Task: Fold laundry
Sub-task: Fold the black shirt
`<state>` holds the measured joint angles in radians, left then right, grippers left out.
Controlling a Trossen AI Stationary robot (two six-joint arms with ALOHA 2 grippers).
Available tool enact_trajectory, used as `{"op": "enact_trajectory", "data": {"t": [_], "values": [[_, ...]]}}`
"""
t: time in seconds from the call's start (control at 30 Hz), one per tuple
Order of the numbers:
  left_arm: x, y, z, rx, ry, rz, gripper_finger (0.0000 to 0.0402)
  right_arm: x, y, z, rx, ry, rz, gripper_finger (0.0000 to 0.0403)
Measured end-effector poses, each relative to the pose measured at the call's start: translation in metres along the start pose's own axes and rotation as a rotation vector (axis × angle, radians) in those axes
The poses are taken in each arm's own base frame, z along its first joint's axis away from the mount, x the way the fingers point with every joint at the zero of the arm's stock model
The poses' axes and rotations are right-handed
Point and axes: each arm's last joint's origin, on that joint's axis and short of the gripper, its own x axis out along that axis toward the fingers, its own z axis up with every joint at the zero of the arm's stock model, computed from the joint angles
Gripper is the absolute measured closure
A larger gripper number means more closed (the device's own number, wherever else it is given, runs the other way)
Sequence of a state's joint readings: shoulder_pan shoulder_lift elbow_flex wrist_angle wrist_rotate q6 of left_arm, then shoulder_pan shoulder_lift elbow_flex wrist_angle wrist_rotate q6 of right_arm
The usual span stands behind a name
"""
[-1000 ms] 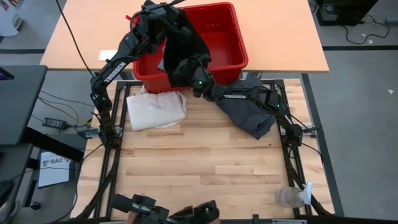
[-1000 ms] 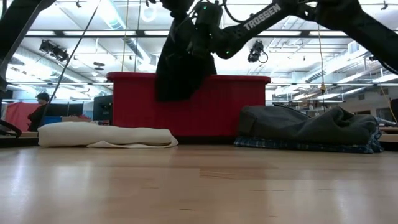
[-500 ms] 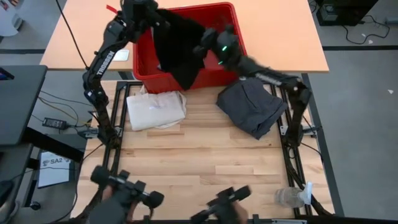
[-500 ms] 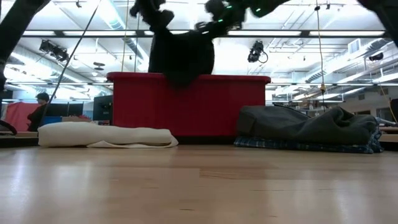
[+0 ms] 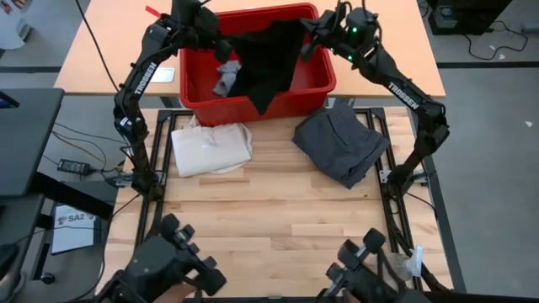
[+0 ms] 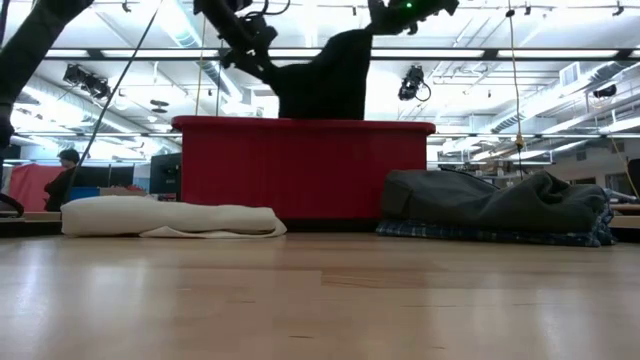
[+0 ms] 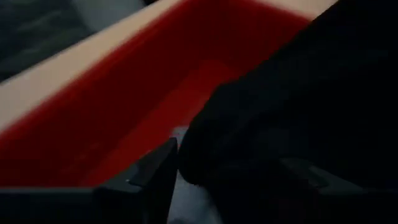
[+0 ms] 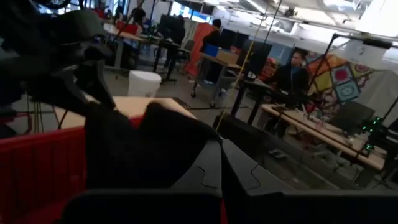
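We see robotics lab, open-plan. Butcher-block tabletop [image 5: 278, 210] bolted in black metal frame, two dark robot arms mounted at its sides. Beyond it: exposed ceiling with strip lights [image 6: 500, 60] and hanging cables, rows of desks with monitors [image 8: 255, 56], people seated at workstations [image 8: 292, 71]. Grey floor beside rig carries power brick and loose cables [image 5: 80, 164]. Second pale tabletop [image 5: 379, 50] holds red bin [image 5: 312, 76].

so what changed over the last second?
Both arms swung apart over the red bin. The right gripper closed on the black garment, stretching it rightward. The left gripper is opening at its other end. Cream bag and grey pile unmoved.
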<state>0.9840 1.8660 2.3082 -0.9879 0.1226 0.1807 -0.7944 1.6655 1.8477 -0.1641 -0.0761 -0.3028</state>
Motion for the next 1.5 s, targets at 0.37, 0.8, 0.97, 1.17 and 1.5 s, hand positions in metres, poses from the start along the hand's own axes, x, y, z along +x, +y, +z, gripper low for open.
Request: {"op": "enact_trajectory", "data": {"t": [0.37, 0.8, 0.97, 1.17, 1.5], "values": [[0.006, -0.033, 0.019, -0.021, -0.171, -0.055, 0.0240, -0.020, -0.018, 0.040, -0.061, -0.097, -0.005, 0.0402], [-0.081, -0.075, 0.056, 0.164, -0.570, -0.094, 0.0392, -0.045, -0.022, 0.063, -0.061, 0.009, 0.046, 0.0403], [-0.121, -0.100, 0.063, 0.255, -0.713, -0.137, 0.0396, -0.058, -0.017, 0.083, -0.065, -0.041, 0.074, 0.0403], [-0.164, -0.144, 0.065, 0.397, -0.881, -0.189, 0.0396, -0.085, -0.003, 0.114, -0.069, -0.115, 0.133, 0.0403], [-0.204, -0.215, 0.052, 0.517, -0.927, -0.192, 0.0394, -0.151, 0.031, 0.135, -0.050, -0.093, 0.325, 0.0403]]}}
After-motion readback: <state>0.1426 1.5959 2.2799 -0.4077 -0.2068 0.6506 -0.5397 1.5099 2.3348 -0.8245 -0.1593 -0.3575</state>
